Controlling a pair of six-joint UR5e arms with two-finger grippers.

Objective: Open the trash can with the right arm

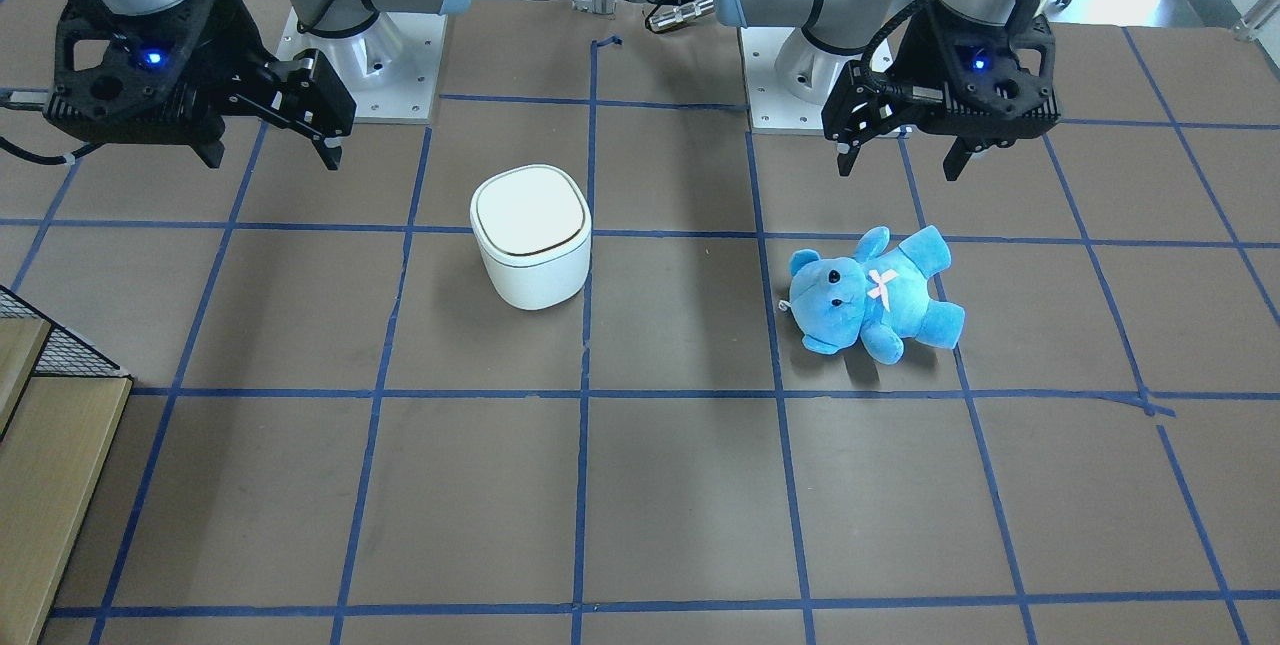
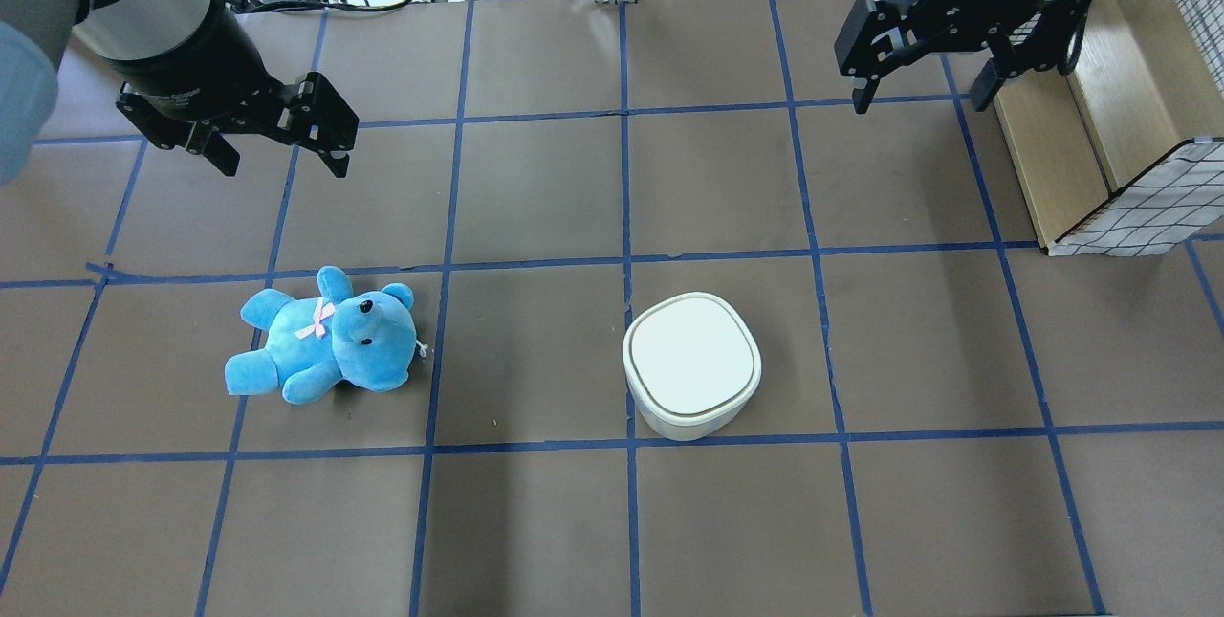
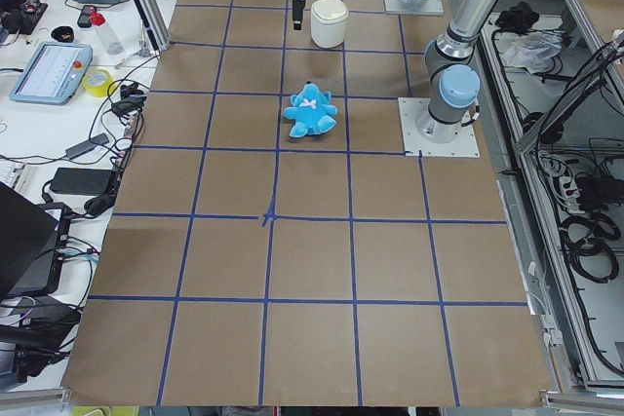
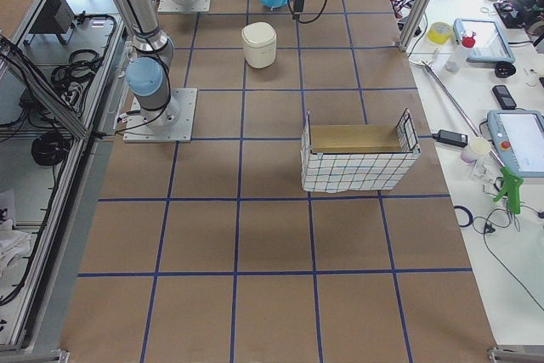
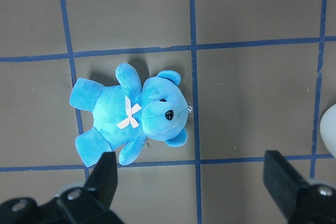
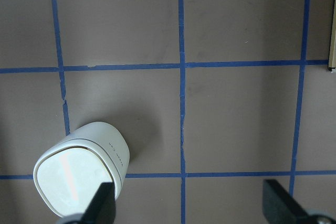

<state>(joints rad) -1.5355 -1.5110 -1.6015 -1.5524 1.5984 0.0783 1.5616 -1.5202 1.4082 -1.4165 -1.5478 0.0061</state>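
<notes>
The trash can (image 2: pixel 691 363) is a small white bin with its lid shut, standing upright near the table's middle; it also shows in the front view (image 1: pixel 530 235) and low left in the right wrist view (image 6: pixel 79 174). My right gripper (image 2: pixel 920 96) is open and empty. It hangs high above the table, well off to the bin's far right side, and touches nothing (image 1: pixel 272 157). Its fingertips (image 6: pixel 102 203) frame the bottom of the wrist view. My left gripper (image 2: pixel 280 158) is open and empty, above a blue teddy bear (image 2: pixel 320 340).
The teddy (image 5: pixel 131 116) lies on its back on the robot's left half of the table. A wire-mesh basket with a wooden box (image 2: pixel 1100 120) stands at the table's right edge, close to my right gripper. Blue tape lines grid the brown table (image 2: pixel 535 196).
</notes>
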